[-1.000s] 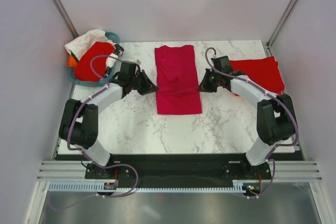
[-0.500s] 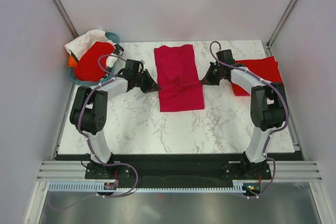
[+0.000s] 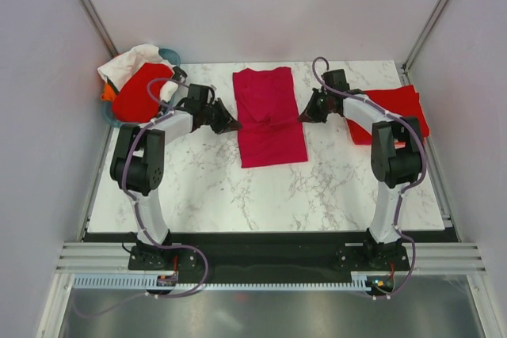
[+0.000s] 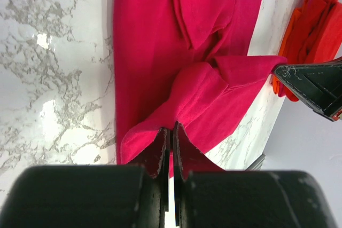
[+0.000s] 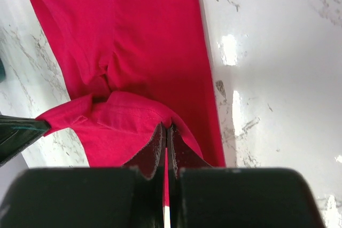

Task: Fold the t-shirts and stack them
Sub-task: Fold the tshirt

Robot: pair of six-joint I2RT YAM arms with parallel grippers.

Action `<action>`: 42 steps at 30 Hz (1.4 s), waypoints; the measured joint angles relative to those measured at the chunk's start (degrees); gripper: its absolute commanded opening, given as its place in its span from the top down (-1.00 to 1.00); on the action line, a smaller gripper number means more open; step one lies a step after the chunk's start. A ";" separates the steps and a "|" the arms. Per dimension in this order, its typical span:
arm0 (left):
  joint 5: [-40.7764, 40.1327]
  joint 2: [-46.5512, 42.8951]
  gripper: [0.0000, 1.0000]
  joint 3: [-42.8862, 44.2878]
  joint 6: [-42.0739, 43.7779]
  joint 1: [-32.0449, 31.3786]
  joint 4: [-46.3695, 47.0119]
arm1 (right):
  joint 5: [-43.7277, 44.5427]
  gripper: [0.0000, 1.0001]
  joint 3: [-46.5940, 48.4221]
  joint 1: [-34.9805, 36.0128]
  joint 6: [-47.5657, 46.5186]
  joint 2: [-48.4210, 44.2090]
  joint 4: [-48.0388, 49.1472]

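The crimson t-shirt (image 3: 270,136) runs near-to-far, collar probably far; left gripper (image 3: 235,127) and right gripper (image 3: 302,117) clamp its side edges.

Surface: your table (image 3: 341,187), white marble pattern, grey veins, glossy.
12 o'clock to centre: crimson-pink t-shirt (image 3: 269,116), a long narrow strip lying lengthwise from the far edge toward you, rumpled across its middle.
2 o'clock: red t-shirts (image 3: 400,108), a folded pile against the right edge, well apart from the crimson one.
10 o'clock: teal basket (image 3: 171,58), on the far left corner, heaped with cloth.
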 measured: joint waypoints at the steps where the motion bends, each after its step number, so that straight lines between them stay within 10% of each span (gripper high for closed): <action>1: 0.17 0.37 0.95 0.42 0.00 0.11 0.00 | -0.09 0.99 0.44 0.00 0.00 0.31 0.00; 11: 1.60 4.63 0.88 5.07 -0.02 1.22 -0.09 | -0.96 0.94 5.07 -0.98 0.50 4.39 -0.09; 13: 1.86 5.73 0.58 6.56 0.00 1.38 -0.11 | -1.14 0.50 6.38 -1.20 0.90 5.38 -0.17; 15: 2.40 7.45 -0.15 8.57 0.50 1.60 0.07 | -1.40 -0.06 7.61 -1.38 1.14 6.47 0.17; 18: 2.25 8.52 -0.47 9.25 0.81 2.01 0.15 | -2.12 -0.50 7.87 -1.42 1.03 7.04 1.31; 42: -1.75 -13.97 -0.13 -23.30 4.04 -2.62 4.04 | -0.85 0.06 -32.39 -0.70 -1.57 -18.25 11.56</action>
